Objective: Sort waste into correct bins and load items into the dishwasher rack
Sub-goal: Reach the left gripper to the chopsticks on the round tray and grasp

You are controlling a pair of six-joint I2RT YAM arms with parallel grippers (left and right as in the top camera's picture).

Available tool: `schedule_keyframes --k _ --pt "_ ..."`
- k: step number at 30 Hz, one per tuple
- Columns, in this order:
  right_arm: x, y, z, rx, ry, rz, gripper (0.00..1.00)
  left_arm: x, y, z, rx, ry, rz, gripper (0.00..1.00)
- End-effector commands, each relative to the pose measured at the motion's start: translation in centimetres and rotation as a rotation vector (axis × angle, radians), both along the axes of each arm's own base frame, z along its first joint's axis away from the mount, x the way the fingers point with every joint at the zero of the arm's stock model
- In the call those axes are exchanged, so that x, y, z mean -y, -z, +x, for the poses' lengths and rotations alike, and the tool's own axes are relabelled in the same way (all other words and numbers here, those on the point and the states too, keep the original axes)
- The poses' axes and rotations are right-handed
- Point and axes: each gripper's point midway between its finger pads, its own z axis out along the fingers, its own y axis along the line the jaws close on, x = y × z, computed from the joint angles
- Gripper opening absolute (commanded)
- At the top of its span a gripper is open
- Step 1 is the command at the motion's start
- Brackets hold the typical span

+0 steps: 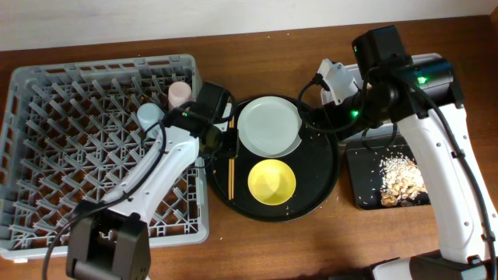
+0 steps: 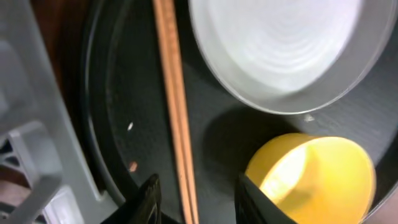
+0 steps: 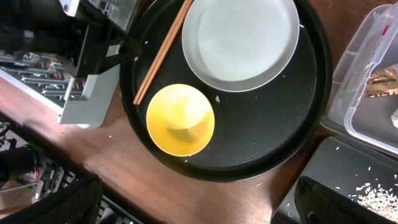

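Observation:
The chopsticks [image 1: 231,167] lie on the left side of the round black tray, beside the pale plate [image 1: 268,126] and the yellow bowl [image 1: 271,181]. My left gripper [image 2: 193,202] is open low over the tray, one finger on each side of the chopsticks [image 2: 174,93]. The pink cup [image 1: 180,93] and blue cup [image 1: 149,117] stand in the grey dishwasher rack [image 1: 78,155]. My right gripper [image 3: 186,208] is wide open and empty, high above the tray. The shallow black tray [image 1: 366,183] holds food scraps [image 1: 401,183]. The clear tub [image 3: 360,106] holds the brown-gold wrapper [image 3: 379,87].
The round black tray [image 1: 323,183] sits between the rack and the bins. The left arm [image 1: 156,167] stretches across the rack's right edge. The right arm [image 1: 436,140] covers most of the clear tub in the overhead view. Loose crumbs lie on the wooden table [image 3: 112,155].

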Motion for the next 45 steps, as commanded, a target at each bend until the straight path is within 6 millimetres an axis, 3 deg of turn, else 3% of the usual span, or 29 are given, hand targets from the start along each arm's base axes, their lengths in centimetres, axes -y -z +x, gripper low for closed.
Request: schedule_keyframes --k 1,5,8,9,10,14,18,20,26,28,37,45 --pt "0.3 0.1 0.0 -0.001 0.005 -0.006 0.99 0.1 0.5 0.0 0.029 -0.023 0.023 0.34" --pt "0.3 0.1 0.0 -0.001 0.005 -0.006 0.99 0.6 0.3 0.3 0.134 -0.061 0.161 0.18" --pt "0.3 0.1 0.0 -0.001 0.005 -0.006 0.99 1.7 0.0 0.7 0.192 -0.044 0.177 0.18" --pt "0.3 0.1 0.0 -0.001 0.005 -0.006 0.99 1.8 0.0 0.8 0.196 -0.045 0.175 0.18" --pt "0.3 0.1 0.0 -0.001 0.005 -0.006 0.99 1.5 0.0 0.9 0.196 -0.062 0.175 0.25" --pt "0.3 0.1 0.0 -0.001 0.005 -0.006 0.98 1.4 0.2 1.0 0.188 -0.085 0.171 0.25" --pt "0.3 0.1 0.0 -0.001 0.005 -0.006 0.99 1.3 3.0 0.9 0.135 -0.078 0.216 0.24" --pt "0.3 0.1 0.0 -0.001 0.005 -0.006 0.99 0.7 4.5 1.0 0.119 -0.113 0.253 0.17" --pt "0.3 0.1 0.0 -0.002 0.005 -0.006 0.99 0.0 6.3 1.3 0.109 -0.154 0.300 0.16" --pt "0.3 0.1 0.0 -0.001 0.005 -0.006 0.99 -0.1 7.9 1.2 0.085 -0.150 0.320 0.16" --pt "0.3 0.1 0.0 -0.001 0.005 -0.006 0.99 -0.3 10.1 0.6 0.037 -0.148 0.348 0.04" --pt "0.3 0.1 0.0 -0.001 0.005 -0.006 0.99 -0.4 10.6 0.3 0.022 -0.144 0.357 0.05"
